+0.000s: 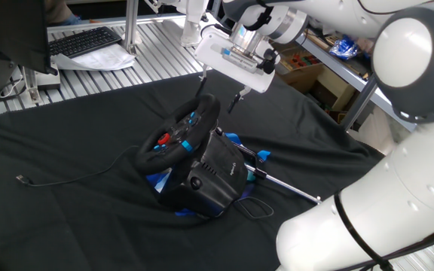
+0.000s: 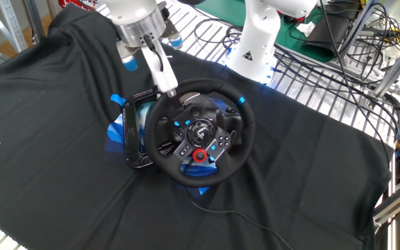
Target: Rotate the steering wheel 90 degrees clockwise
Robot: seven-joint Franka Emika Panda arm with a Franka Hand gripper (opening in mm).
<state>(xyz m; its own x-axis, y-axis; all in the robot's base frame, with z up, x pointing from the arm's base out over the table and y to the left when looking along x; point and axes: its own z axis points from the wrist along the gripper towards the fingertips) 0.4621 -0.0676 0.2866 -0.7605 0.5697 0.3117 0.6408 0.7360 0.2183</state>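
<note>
The black steering wheel point(image 1: 173, 139) stands tilted on its boxy black base point(image 1: 218, 177) in the middle of the black cloth. In the other fixed view the steering wheel point(image 2: 157, 149) faces the camera, with the red hub button point(image 2: 198, 155) low and the blue rim stripe point(image 2: 242, 101) at the upper right. My gripper point(image 1: 218, 93) is open and empty, its two fingers spread just above the top of the rim. In the other fixed view my gripper point(image 2: 167, 87) reaches down to the rim's upper left, one fingertip point(image 2: 171, 91) at the rim; I cannot tell whether it touches.
A thin cable point(image 1: 74, 177) runs left from the wheel across the cloth point(image 1: 66, 218). A metal rod point(image 1: 286, 185) and blue clamp parts point(image 1: 258, 156) lie right of the base. A keyboard point(image 1: 85, 41) sits at the back left. A white robot base point(image 2: 259, 42) and cables stand behind.
</note>
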